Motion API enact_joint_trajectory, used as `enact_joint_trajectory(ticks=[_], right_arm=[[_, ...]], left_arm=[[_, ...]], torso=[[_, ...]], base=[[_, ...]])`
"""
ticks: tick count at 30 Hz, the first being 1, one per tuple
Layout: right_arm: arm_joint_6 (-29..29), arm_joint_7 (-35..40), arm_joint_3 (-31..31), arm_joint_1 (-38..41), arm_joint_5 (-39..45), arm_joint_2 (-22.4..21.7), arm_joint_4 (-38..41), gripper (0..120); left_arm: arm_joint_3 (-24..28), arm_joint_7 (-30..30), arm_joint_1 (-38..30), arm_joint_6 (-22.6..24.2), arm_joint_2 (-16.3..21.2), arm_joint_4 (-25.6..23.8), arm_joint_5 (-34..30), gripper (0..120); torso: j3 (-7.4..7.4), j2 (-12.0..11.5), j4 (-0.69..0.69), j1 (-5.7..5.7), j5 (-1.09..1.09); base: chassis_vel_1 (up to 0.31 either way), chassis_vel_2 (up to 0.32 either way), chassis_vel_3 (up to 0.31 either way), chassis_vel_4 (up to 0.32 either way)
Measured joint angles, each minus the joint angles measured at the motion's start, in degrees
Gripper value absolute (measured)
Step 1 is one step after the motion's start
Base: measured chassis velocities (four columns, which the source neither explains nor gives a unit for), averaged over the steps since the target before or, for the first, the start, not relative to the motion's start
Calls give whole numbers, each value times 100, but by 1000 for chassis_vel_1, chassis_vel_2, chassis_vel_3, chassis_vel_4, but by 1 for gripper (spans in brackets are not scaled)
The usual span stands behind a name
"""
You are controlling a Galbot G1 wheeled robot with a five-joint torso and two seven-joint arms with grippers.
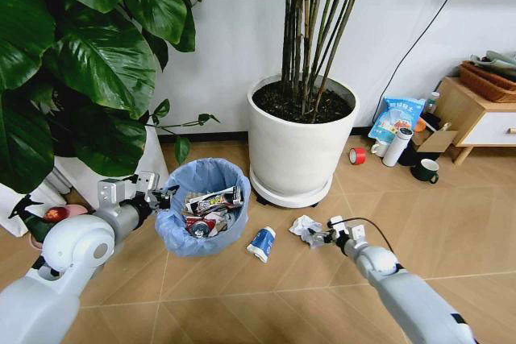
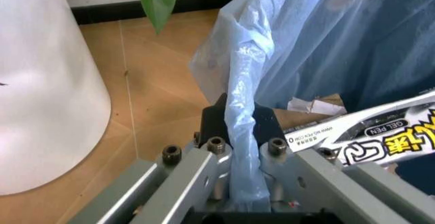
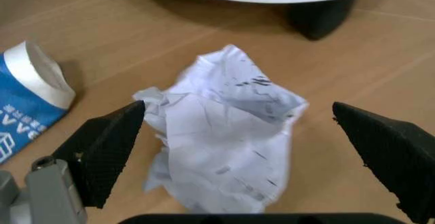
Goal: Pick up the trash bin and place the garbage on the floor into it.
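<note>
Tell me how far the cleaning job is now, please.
Done: the left gripper is shut on the blue-lined round trash bin, which already holds wrappers. In hand: the open right gripper brackets the crumpled white paper wad. Left: the crushed blue-white can.

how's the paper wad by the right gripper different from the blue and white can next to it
The paper wad is all white and crumpled into an irregular lump; the crushed can is blue with a white end. The wad sits between the open fingers of the right gripper; the can lies off to one side. Both rest on the floor, outside the trash bin.
</note>
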Motion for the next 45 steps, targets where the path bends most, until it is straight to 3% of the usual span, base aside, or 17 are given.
enact_joint_trajectory(ticks=[10,21,30,33,36,45], right_arm=[[-19,-7,-30,242,-203,408,-440,99],[20,43,-10,315,-345,558,-650,62],[20,113,-2,259,-350,559,-619,24],[20,122,8,244,-354,558,-615,18],[23,160,56,189,-347,551,-558,1],[-26,259,139,-121,-131,332,0,0]], left_arm=[[-8,-20,45,0,7,-69,-1,0],[-14,-33,60,0,-35,-70,5,0],[-25,-33,76,0,-56,-89,18,0],[-26,-34,87,0,-65,-102,22,0],[-47,-41,136,0,-85,-133,32,0],[-93,-49,231,0,-102,-192,48,0]], torso=[[0,0,0,0,2],[0,0,0,0,2],[0,-1,0,0,1],[0,-1,0,0,2],[0,-1,0,0,2],[0,-1,-1,0,2]], base=[[0,0,0,0],[0,0,0,0],[0,0,0,0],[0,0,0,0],[0,0,0,0],[0,0,0,0]])
